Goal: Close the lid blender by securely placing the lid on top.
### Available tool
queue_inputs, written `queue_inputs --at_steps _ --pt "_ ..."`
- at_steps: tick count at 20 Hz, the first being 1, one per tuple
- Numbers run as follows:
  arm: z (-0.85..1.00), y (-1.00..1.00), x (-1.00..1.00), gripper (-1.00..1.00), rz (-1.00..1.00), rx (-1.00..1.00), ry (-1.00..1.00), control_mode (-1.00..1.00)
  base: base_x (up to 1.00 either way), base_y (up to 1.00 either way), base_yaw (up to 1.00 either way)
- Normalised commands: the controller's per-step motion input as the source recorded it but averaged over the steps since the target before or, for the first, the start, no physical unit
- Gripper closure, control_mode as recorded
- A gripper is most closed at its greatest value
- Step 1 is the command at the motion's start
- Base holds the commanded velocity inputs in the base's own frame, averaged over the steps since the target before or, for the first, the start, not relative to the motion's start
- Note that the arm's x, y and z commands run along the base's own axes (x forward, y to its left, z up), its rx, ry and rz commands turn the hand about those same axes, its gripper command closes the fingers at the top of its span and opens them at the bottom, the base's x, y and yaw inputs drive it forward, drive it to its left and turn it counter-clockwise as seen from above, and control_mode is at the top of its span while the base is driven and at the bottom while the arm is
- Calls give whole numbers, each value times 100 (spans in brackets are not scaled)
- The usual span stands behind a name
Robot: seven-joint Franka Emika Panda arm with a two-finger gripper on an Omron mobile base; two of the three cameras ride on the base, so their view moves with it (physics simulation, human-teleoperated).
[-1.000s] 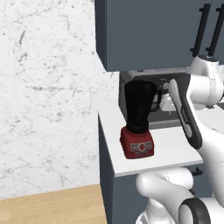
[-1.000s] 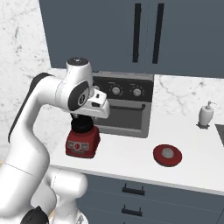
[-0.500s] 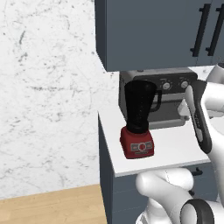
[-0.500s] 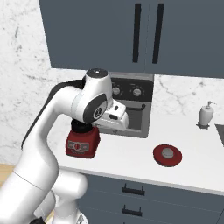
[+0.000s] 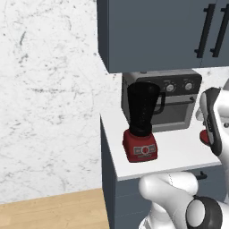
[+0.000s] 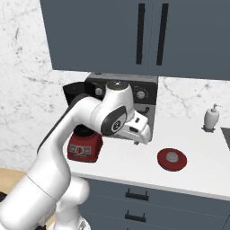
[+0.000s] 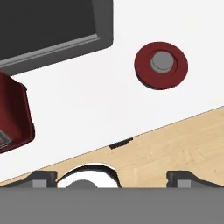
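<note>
The lid (image 6: 172, 158) lies flat on the white counter (image 6: 206, 170), grey cap up, well right of the blender (image 5: 142, 120), whose open jar stands upright before the toaster oven (image 5: 176, 105). The gripper (image 7: 112, 176) hovers above the counter, fingers spread wide, empty.

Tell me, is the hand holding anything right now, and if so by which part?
Nothing is held. The hand is open with an empty gap between its fingertips, and the lid lies flat on the counter, apart from it.
</note>
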Motion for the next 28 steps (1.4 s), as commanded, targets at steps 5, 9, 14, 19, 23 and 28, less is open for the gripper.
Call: queue_inputs --at_steps 5,9,14,19,23,28 --pt "-44 -69 0 -100 -17 0 0 -100 0 0 0" --pt "-44 -54 1 -100 -14 0 0 -100 0 0 0" --pt "-24 -34 17 -100 -5 0 0 -100 0 0 0" --pt "-12 -25 21 -100 0 0 0 -100 0 0 0" --pt "-3 -23 24 -100 0 1 0 -100 0 0 0" --pt "0 -17 23 -100 0 2 0 -100 0 0 0"
